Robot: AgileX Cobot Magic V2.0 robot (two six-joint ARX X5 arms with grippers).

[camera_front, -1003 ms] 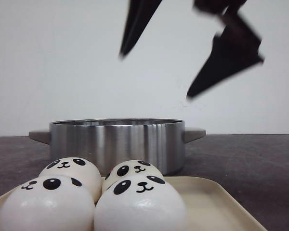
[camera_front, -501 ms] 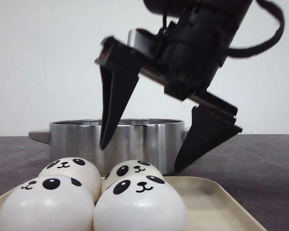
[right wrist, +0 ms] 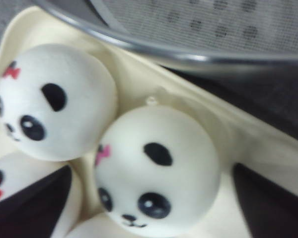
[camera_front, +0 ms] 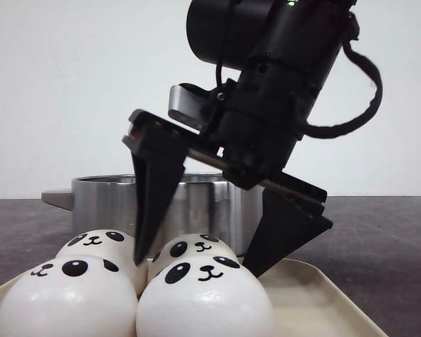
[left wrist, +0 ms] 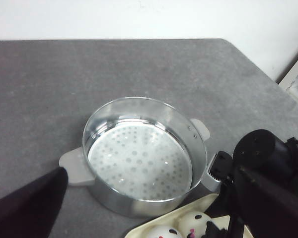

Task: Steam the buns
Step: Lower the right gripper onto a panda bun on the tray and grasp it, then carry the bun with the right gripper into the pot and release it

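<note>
Four panda-faced buns [camera_front: 194, 247] sit clustered in two rows at the left of a cream tray [camera_front: 316, 295] on the near side of the table; they are round domes with no long axis, faces turned toward the near edge. The right gripper [camera_front: 196, 256] hangs spread wide, holding nothing, its fingers straddling the far-right bun [right wrist: 156, 171]. Just beyond the tray stands a steel steamer pot [left wrist: 144, 153] with a perforated floor. The left gripper [left wrist: 25, 208] shows two dark fingers, spread wide apart.

Glossy buns [camera_front: 203, 295], brushed-metal pot [camera_front: 189, 207]
</note>
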